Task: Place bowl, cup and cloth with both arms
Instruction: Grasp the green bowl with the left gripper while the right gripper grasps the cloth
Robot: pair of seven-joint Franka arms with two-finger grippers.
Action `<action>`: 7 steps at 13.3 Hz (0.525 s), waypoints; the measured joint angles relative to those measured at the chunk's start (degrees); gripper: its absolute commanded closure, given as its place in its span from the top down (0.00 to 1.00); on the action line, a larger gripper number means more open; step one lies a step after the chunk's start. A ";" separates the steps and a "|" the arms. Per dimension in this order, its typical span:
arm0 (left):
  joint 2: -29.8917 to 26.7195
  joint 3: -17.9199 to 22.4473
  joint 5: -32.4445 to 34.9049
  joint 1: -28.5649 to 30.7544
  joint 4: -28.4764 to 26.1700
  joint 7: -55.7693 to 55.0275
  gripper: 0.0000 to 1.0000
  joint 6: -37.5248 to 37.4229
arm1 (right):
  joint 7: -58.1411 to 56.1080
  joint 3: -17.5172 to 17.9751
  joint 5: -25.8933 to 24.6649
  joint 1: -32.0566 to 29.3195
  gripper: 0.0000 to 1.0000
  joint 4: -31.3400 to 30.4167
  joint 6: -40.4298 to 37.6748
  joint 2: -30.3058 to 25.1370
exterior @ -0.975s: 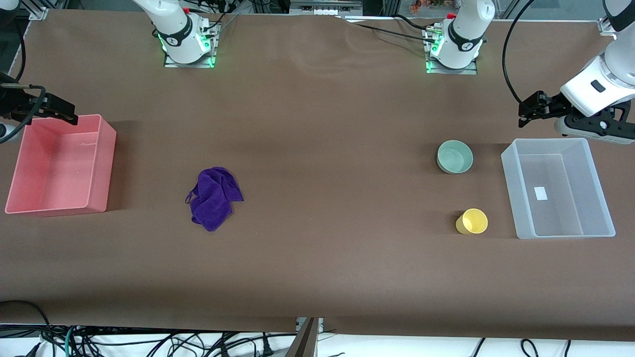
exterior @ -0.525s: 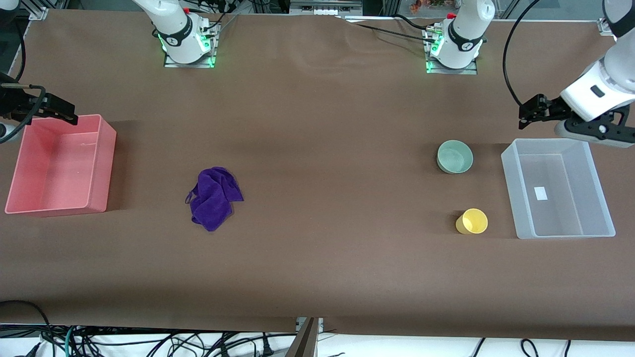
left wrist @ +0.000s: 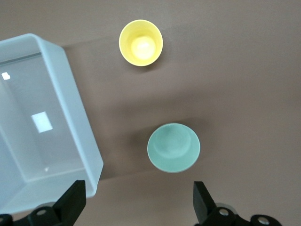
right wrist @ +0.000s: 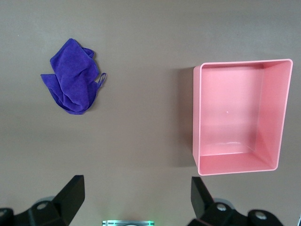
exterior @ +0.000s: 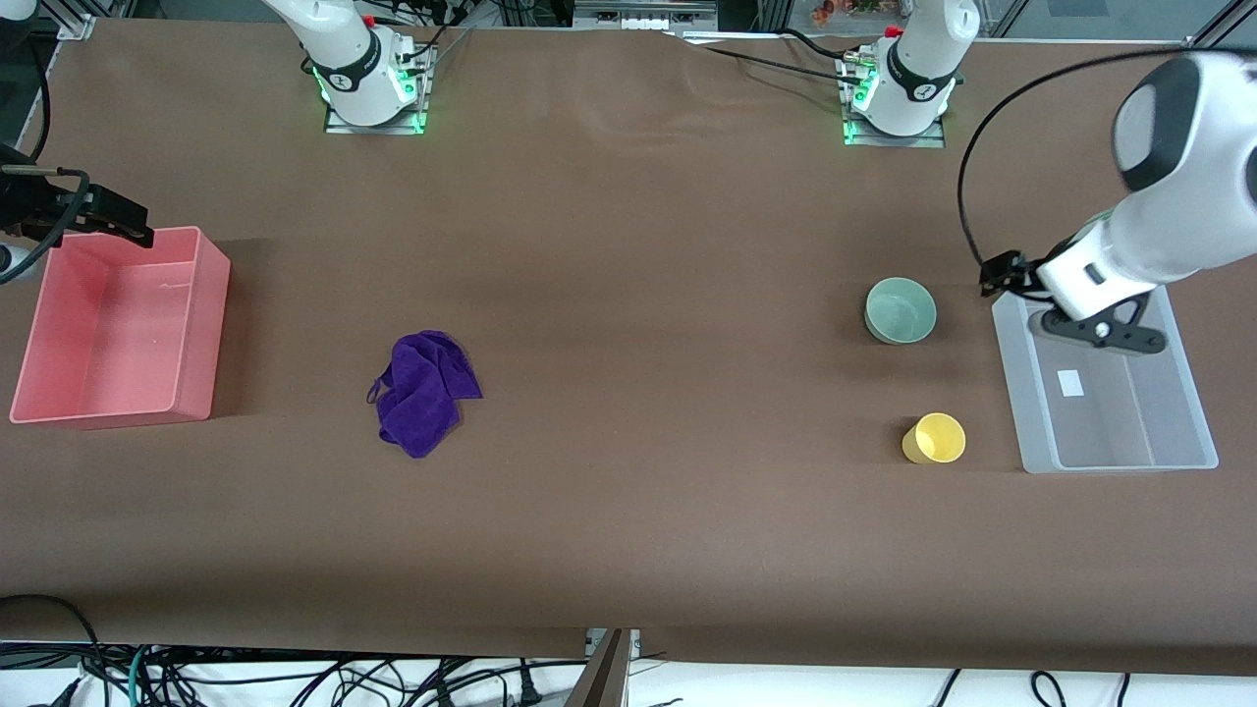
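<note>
The pale green bowl [exterior: 900, 310] and the yellow cup [exterior: 934, 438] stand upright on the brown table beside the clear bin [exterior: 1021, 393]; the cup is nearer the front camera. In the left wrist view the bowl [left wrist: 173, 147] and cup [left wrist: 140, 42] both look empty. My left gripper [exterior: 1105, 332] hangs open and empty [left wrist: 136, 207] over the bin's corner nearest the bowl. The purple cloth [exterior: 424, 391] lies crumpled toward the right arm's end, also in the right wrist view [right wrist: 73, 89]. My right gripper [exterior: 12, 250], open and empty [right wrist: 136, 207], waits high up by the pink bin, mostly cut off at the front view's edge.
An empty pink bin [exterior: 201, 324] stands at the right arm's end, also in the right wrist view [right wrist: 195, 122]. The empty clear bin [left wrist: 77, 113] stands at the left arm's end. The arm bases [exterior: 368, 88] [exterior: 899, 93] stand along the table edge farthest from the front camera.
My left arm has swung down and toward the bowl, from over the table by the clear bin's farther end to over its corner nearest the bowl. The right arm has not moved.
</note>
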 measured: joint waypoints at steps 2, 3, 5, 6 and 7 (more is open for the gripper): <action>0.67 0.00 0.00 0.01 -5.82 4.48 1.00 7.54 | 0.00 0.00 0.00 0.00 1.00 0.01 0.03 0.01; 1.13 0.02 0.00 0.02 -8.28 7.31 1.00 10.70 | 0.00 0.01 0.00 0.00 1.00 0.00 0.19 0.12; 2.36 0.00 0.00 0.00 -12.11 13.58 1.00 16.37 | -0.05 0.20 0.49 0.06 1.00 -1.16 2.30 1.34; 3.26 -0.02 0.00 -0.04 -14.03 16.91 1.00 19.83 | -0.13 0.66 1.04 0.15 1.00 -3.26 5.31 2.64; 4.49 -0.04 0.00 -0.12 -16.03 20.35 1.00 23.78 | -0.15 1.65 1.34 0.28 1.00 -6.36 10.31 4.24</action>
